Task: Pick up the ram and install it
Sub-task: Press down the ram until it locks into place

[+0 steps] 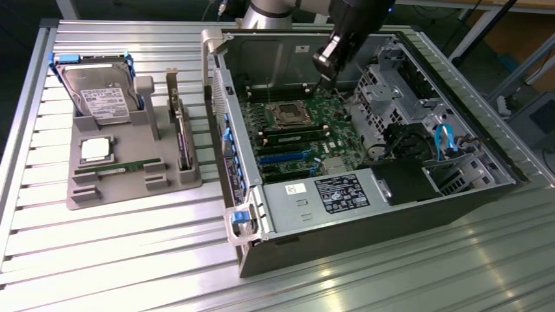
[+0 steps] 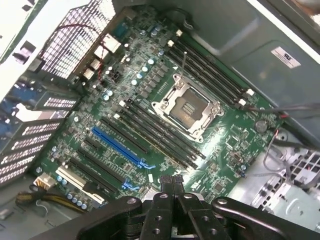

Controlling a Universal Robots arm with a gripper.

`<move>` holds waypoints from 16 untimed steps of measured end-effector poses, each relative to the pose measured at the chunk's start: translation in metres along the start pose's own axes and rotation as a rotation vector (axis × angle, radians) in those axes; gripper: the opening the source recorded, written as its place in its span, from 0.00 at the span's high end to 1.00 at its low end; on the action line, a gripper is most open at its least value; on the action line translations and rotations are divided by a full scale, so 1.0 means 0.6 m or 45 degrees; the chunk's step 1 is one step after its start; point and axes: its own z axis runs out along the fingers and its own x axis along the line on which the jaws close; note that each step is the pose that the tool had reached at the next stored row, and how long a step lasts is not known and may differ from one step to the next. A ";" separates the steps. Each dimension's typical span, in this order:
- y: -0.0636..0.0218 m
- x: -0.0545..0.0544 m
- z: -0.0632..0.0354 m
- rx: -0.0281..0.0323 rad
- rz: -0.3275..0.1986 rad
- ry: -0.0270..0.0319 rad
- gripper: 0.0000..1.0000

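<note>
Your claw [image 1: 328, 65] hangs inside the open computer case [image 1: 364, 214], above the motherboard [image 1: 299, 140] near the case's back wall. In the wrist view the claw [image 2: 172, 186] has its fingers closed together with nothing between them.

Ram: one green stick [image 1: 119, 168] stands on its long edge in the grey parts tray [image 1: 130, 188] on the bench [image 1: 104, 260], just below the square silver processor [image 1: 96, 149]. Its long axis runs roughly across the exterior view, left to right. A second green stick [image 1: 295, 136] looks already seated in a slot just below the empty CPU socket [image 1: 289, 115]; in the wrist view you cannot tell it from the dark slots.

Key relation: the tray stick lies well apart from the claw, toward the exterior view's left, outside the case, with the case's side wall between them. One arm only, so there is no choice of nearer arm.

Count: two ram sticks, one processor, one hard drive [image 1: 100, 91], one expansion card [image 1: 180, 130] standing on edge in the tray, one claw.
</note>
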 end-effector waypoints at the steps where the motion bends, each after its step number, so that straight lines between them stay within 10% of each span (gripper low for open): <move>1: 0.000 0.000 0.000 0.0013 0.019 0.0001 0.90; 16: 0.000 0.000 0.003 0.0311 0.482 0.0014 0.90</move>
